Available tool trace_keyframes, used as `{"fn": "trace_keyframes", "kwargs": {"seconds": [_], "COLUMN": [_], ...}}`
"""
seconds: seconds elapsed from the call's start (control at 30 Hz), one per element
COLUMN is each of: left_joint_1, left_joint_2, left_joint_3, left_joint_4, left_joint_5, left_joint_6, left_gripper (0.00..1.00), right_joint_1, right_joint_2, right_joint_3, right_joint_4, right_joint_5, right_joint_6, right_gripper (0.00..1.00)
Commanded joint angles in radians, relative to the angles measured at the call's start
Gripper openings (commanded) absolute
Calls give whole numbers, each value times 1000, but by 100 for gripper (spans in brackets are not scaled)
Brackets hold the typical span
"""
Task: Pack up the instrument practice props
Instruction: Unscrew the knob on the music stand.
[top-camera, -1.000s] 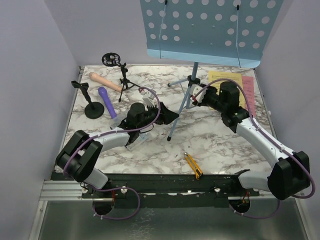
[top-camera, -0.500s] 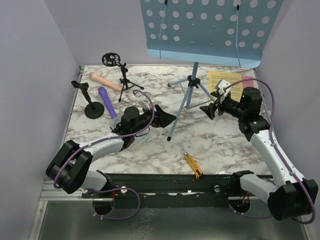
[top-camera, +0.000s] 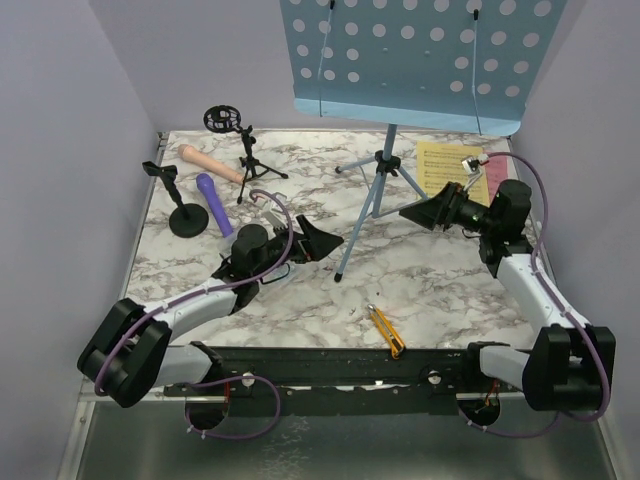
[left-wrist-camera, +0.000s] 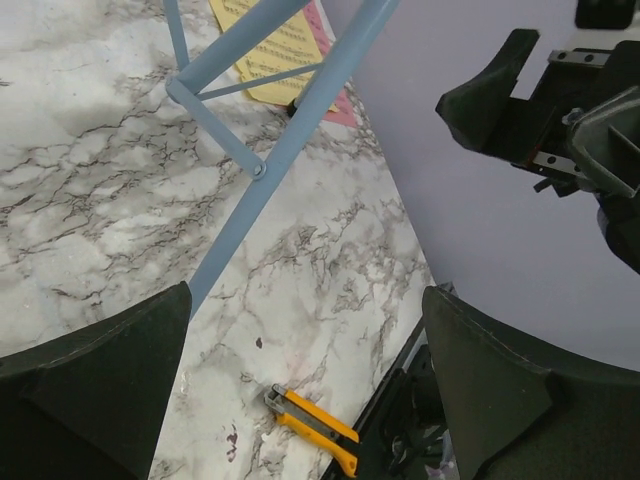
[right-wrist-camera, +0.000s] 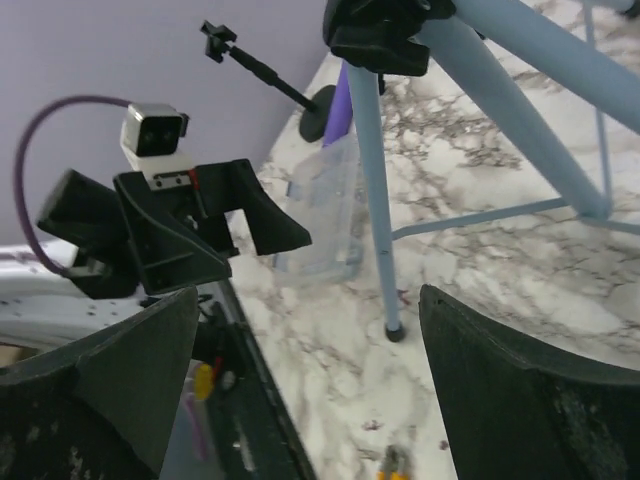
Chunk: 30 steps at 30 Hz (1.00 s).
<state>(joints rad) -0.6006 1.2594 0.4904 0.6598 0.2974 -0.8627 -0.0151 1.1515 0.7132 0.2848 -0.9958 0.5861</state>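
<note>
Light-blue music rack (top-camera: 420, 60), perforated panel on a slim pole over tripod legs (top-camera: 372, 205): stands upright at 12 o'clock on the marble table (top-camera: 440, 290), legs spread, nothing folded, touched by neither arm. Change noted: a second ago the right gripper (top-camera: 418, 212) sat close against the pole just under the leg hub with its jaws half closed. It has since drawn off toward 3 o'clock and now hangs apart from the legs with jaws spread wide and empty. The left gripper (top-camera: 325, 240) has pulled back a little toward 7 o'clock, also fully released, holding nothing, near the front leg but clear of it. Reading: the stand has been let go as it stood, so its collapse and stowing look still to be done, and a fresh approach is needed. Other items, all loose on the table: beige microphone (top-camera: 205, 162) and purple microphone (top-camera: 213, 203) lying at 10 o'clock; round-base mic mount (top-camera: 180, 208) just beside the purple one; tripod mic mount (top-camera: 238, 140) at 11 o'clock; yellow page (top-camera: 445, 165) over pink page (top-camera: 496, 180), flat at 2 o'clock. Not for packing: clear plastic box (right-wrist-camera: 325, 215) beneath the left arm; utility knife (top-camera: 385, 332) at 6 o'clock.
</note>
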Motion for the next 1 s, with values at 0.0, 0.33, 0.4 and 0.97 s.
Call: {"fn": "trace_keyframes", "kwargs": {"seconds": [0.0,0.33,0.4,0.97], "left_joint_1": [18,22,22,21], "left_joint_2": [-66,-155,-172,-204], "left_joint_3": [-33,-85,-95,-116], "left_joint_4": [1,0,0,-5], "left_joint_5": [-47,-63,-68,-101], "left_joint_6": [-44,-70,-82,-140], "left_gripper": [99,99,99,99], "right_joint_1": [-2,15,15,81], "right_joint_2": [92,182,210,337], "right_joint_3": [38,101,116,257], "right_joint_4": [154,171,169,49], "right_joint_5": [-100,47,73,213], "right_joint_6": [385,732,794,847], "right_gripper": [93,81,75,61]}}
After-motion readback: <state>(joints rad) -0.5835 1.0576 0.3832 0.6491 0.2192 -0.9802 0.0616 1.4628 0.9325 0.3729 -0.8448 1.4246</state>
